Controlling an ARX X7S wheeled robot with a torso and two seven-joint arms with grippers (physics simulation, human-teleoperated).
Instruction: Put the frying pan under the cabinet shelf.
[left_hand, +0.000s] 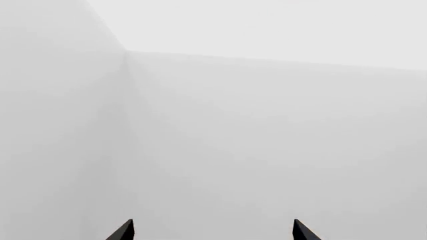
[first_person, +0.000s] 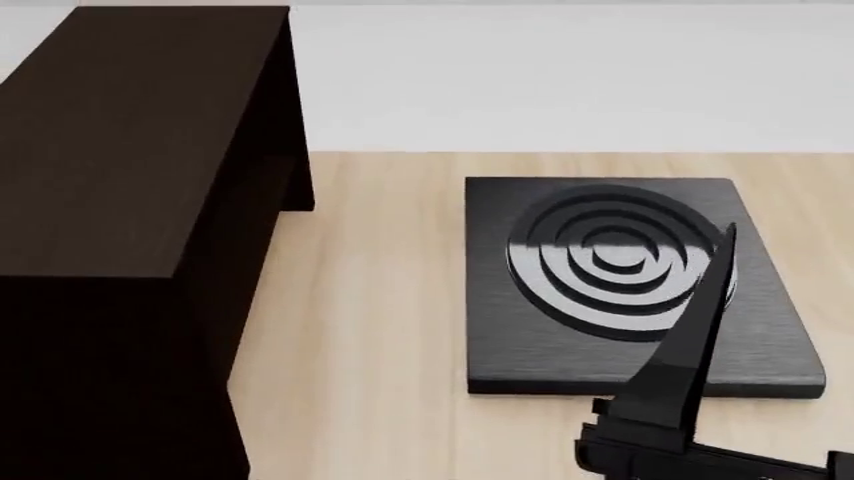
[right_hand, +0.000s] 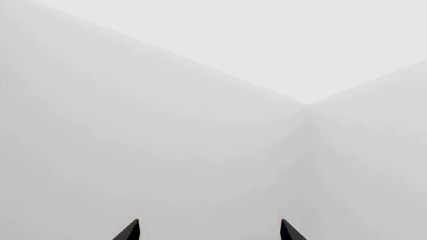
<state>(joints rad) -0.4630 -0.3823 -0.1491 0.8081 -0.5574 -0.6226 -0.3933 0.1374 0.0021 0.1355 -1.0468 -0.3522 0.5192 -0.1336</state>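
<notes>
The frying pan is not in any view. The cabinet shelf (first_person: 127, 150), a large dark brown box with a flat top, stands at the left of the wooden table in the head view. My right gripper (first_person: 721, 250) rises from the lower right, its fingers pointing up in front of the square black ringed plate (first_person: 534, 340). In the right wrist view the gripper (right_hand: 209, 225) is open and empty and faces only white walls. My left gripper (left_hand: 213, 225) is open and empty, also facing white walls, and is out of the head view.
The square black plate with concentric rings lies on the light wooden table (first_person: 374, 300) to the right of the cabinet. A strip of bare table runs between them. A white wall stands behind the table.
</notes>
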